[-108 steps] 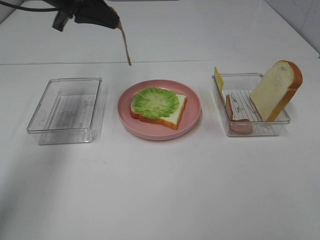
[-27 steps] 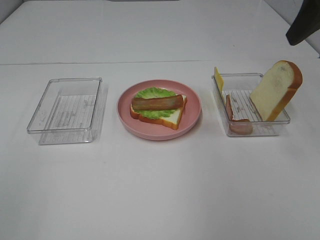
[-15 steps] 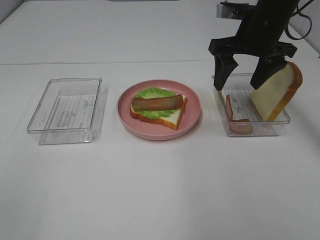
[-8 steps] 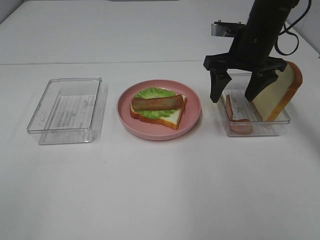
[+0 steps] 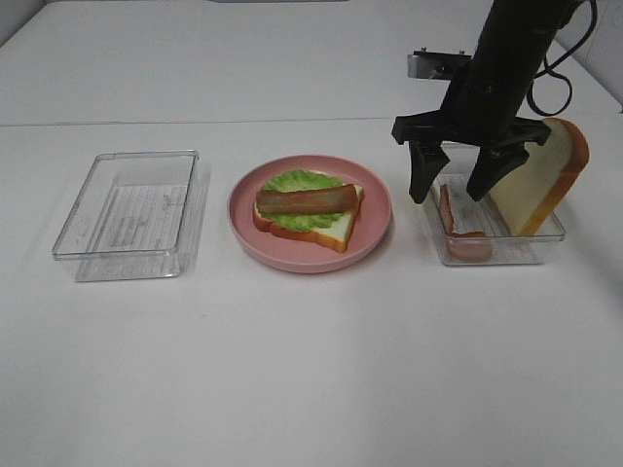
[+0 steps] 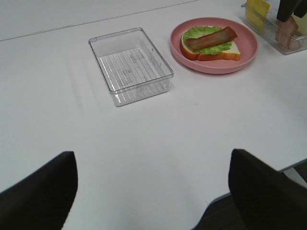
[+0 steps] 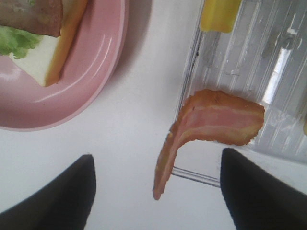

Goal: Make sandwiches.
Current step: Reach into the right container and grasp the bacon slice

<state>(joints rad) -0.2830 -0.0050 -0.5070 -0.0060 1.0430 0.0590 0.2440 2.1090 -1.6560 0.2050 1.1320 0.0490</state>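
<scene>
In the exterior high view, the right gripper (image 5: 448, 192) is sitting a little lower than half a second ago. It is hanging over the end of the right tray (image 5: 498, 257) nearest the plate. Its jaws are standing slightly narrower than before but are still spread, pinching nothing. The loose bacon strip (image 5: 458, 230) is lying in the tray below and between the fingers. The spare bread slice (image 5: 545, 165) is leaning on the tray's far side, just beside the gripper, whose arm is hiding the cheese here. The sandwich (image 5: 310, 212) is resting unchanged on the pink plate (image 5: 311, 264): bread, lettuce and one bacon strip on top. The left tray (image 5: 70, 232) is sitting well apart on the table (image 5: 311, 370).

In the left wrist view, the left gripper (image 6: 152, 158) is hovering high above the table with its fingers spread wide, holding nothing. The sandwich, plate and left tray are lying far ahead of it. The cheese slice (image 6: 259, 7) is showing at the frame's edge.

In the right wrist view, the loose bacon strip is lying inside the right tray, one end sticking up. The right gripper's dark fingers (image 7: 62, 191) are flanking it without touching.
</scene>
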